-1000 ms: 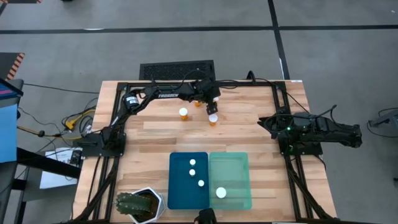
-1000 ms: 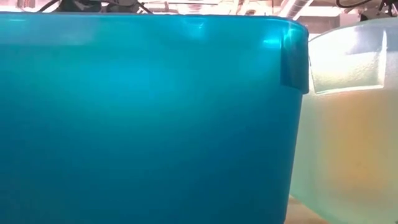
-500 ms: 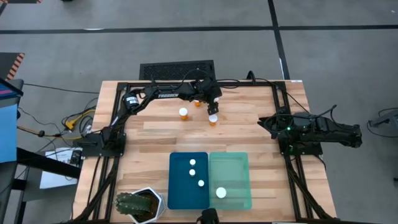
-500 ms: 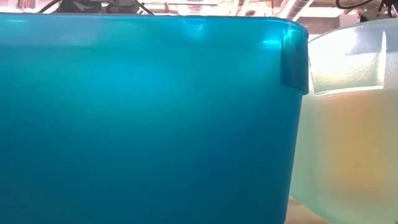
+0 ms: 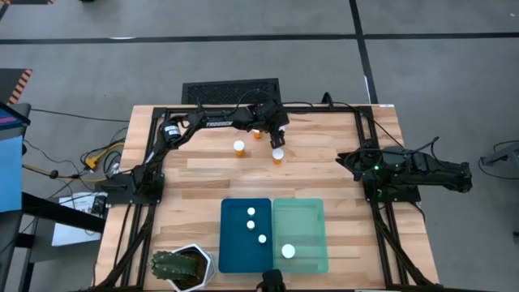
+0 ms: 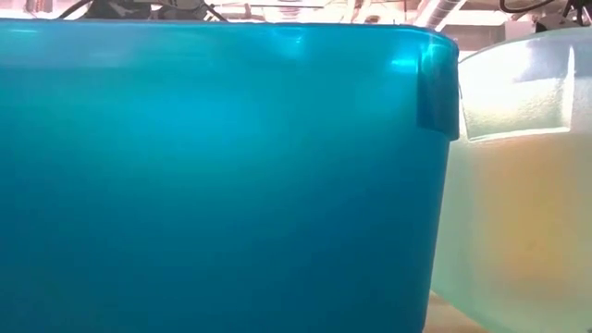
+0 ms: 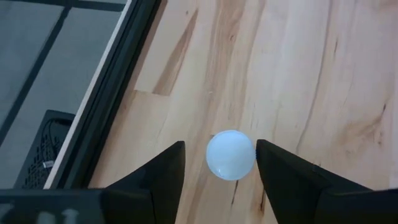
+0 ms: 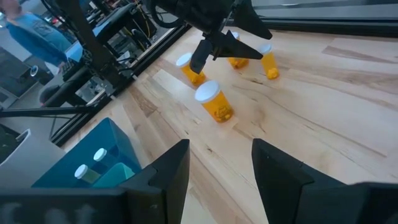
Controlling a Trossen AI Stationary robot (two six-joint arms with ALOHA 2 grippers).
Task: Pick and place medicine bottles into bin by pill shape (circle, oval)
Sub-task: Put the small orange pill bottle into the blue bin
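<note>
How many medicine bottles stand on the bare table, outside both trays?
4 medicine bottles: one under the left end effector, one to its left, and two nearer the far edge, mostly hidden under the left arm from above.

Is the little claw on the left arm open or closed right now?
Open. The left gripper hangs over a white-capped bottle, its two dark fingers spread either side of the cap with gaps showing.
</note>
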